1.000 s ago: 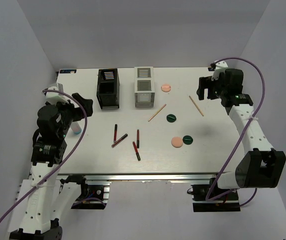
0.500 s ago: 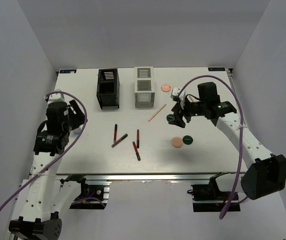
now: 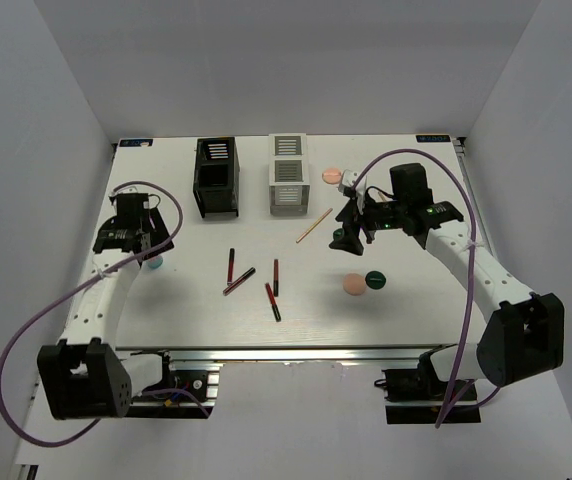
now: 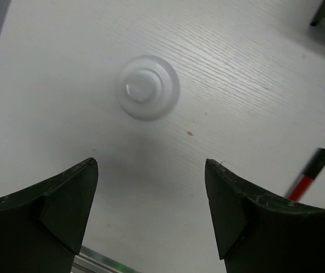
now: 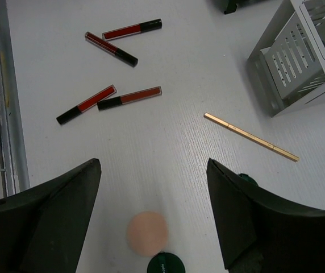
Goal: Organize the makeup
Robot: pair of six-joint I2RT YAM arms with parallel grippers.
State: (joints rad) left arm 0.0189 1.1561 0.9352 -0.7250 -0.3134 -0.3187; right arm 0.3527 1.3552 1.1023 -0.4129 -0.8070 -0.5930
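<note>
The left jaws stand wide open with nothing between them, hanging over the left side of the bench (image 3: pixel 186 310). The white bottle (image 4: pixel 148 87) stands upright on the bare bench just ahead of their tips, touching neither, and one tube end (image 4: pixel 309 176) shows to the right of it. The right jaws are also spread wide and empty, held over the middle right of the bench. Below them in the wrist view lie a peach disc (image 5: pixel 147 233) and, touching it, a green disc (image 5: pixel 165 265). A second green disc (image 5: pixel 245 181) is partly hidden by one jaw. Four red-and-black tubes (image 3: pixel 231 265) lie scattered flat at the bench centre, two of them touching at their ends. A wooden stick (image 3: pixel 314 225) lies slantwise in front of the white box (image 3: pixel 288 173). Another peach disc (image 3: pixel 331 175) lies just right of that box. The black box (image 3: pixel 216 178) stands left of the white one, both at the far side; whether either holds anything cannot be told.
</note>
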